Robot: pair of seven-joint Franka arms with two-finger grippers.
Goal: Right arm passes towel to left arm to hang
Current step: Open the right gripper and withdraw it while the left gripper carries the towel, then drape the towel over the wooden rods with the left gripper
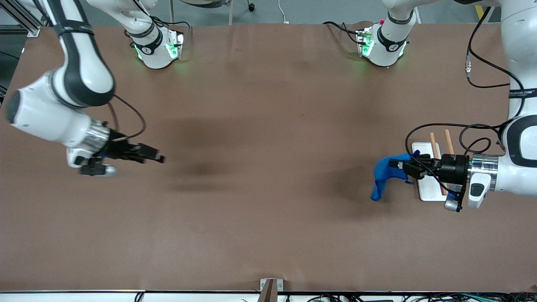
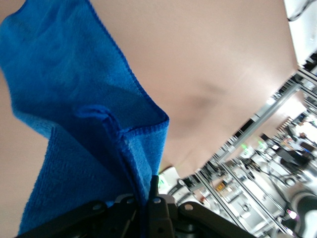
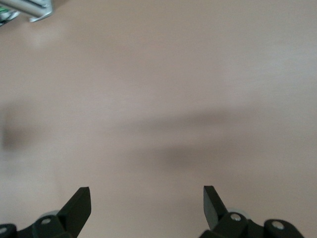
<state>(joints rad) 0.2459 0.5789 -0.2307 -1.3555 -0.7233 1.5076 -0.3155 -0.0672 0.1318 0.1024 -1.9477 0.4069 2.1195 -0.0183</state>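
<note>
While the towel (image 1: 385, 176) hangs in the air from the left gripper (image 1: 400, 164), the handover part of the task looks done and only the hanging is left. The left gripper's fingers (image 2: 154, 191) are pressed together on a bunched fold near the hem, so most of the blue cloth droops freely below the pinch, which should let it drape over a bar rather than land in a heap. It is held over the surface (image 1: 268, 209) at the left arm's end, right beside a small white rack base (image 1: 428, 191) with 2 wooden rods (image 1: 449, 141) lying across it, probably the place meant for hanging. The left arm (image 1: 514, 167) reaches in horizontally, keeping the cloth off the surface. The right gripper (image 1: 160, 158) is over bare surface at the right arm's end, well apart from the towel, its fingers (image 3: 79, 206) spread wide with nothing between them; the right arm (image 1: 63, 105) appears to be moving clear of the work.
</note>
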